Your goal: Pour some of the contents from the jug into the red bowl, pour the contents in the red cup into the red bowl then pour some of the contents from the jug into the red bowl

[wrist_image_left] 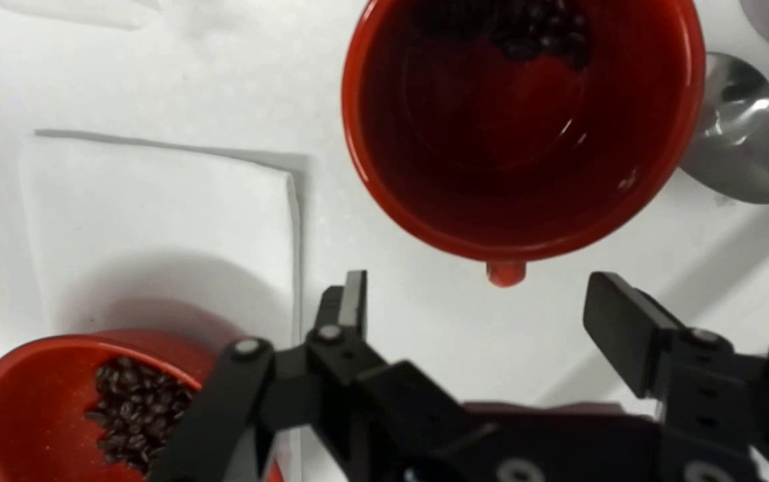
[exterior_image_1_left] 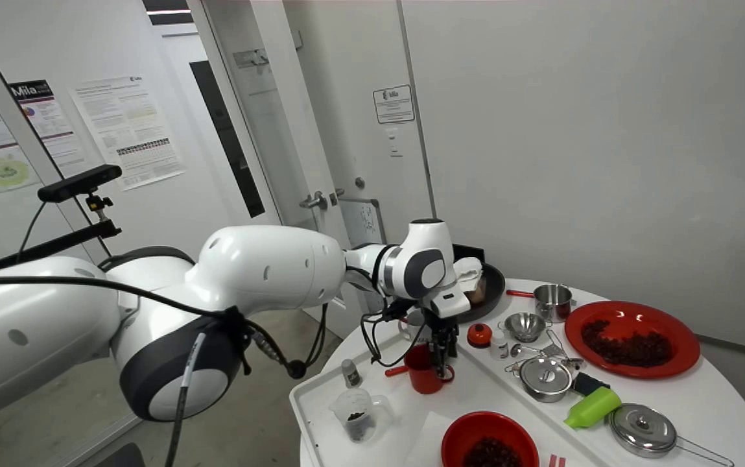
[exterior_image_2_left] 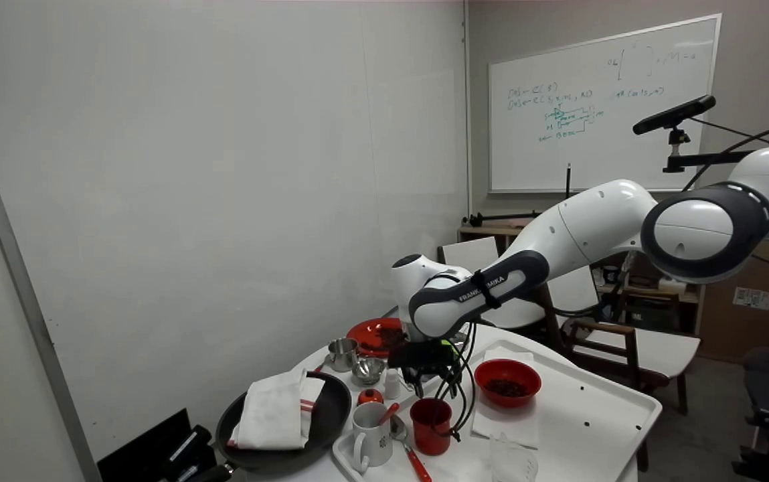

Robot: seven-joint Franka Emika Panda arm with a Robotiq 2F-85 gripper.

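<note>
Parted fingers [wrist_image_left: 625, 335], tray [exterior_image_2_left: 612, 395] on table [exterior_image_1_left: 703, 408], whiteboard [exterior_image_2_left: 558, 167]

1 ea.: red bowl [exterior_image_1_left: 489, 425], red cup [exterior_image_2_left: 428, 434], jug [exterior_image_1_left: 348, 403], wht mug [exterior_image_2_left: 374, 443], blk pan [exterior_image_2_left: 334, 415], lg red dish [exterior_image_1_left: 635, 316]; 2 lidded pots [exterior_image_1_left: 544, 378].

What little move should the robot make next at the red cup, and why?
I'd probably close the open end effector gently on the handle, since the wrist view shows that handle in its gap, and the red cup holds beans meant for the red bowl.
</note>
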